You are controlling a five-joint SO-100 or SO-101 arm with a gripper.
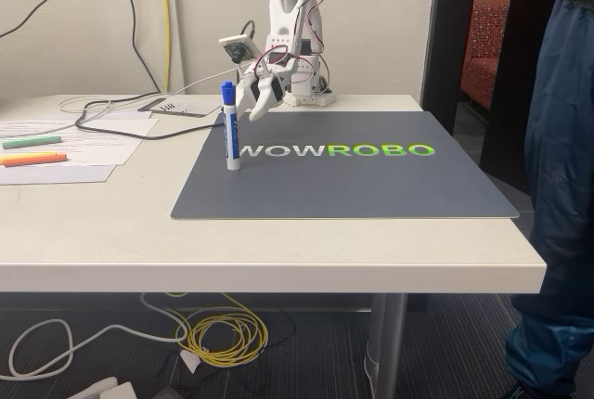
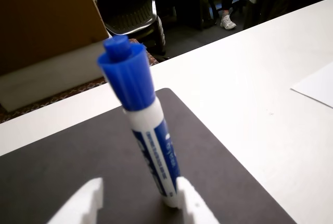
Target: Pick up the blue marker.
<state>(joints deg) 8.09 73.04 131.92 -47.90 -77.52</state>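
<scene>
The blue marker (image 1: pixel 229 127) stands upright on the mat (image 1: pixel 371 186), so the end effector (image 1: pixel 259 98), fingers spread, lines up just behind it.

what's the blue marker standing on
The blue marker stands upright, cap up, on the dark grey mat, beside the printed lettering. Its bottom end covers the patch of mat directly underneath, so that spot cannot be seen.

The white plastic two-finger gripper (image 1: pixel 256 102) hangs from the folded arm at the far side, fingers (image 2: pixel 190 203) spread apart.
</scene>
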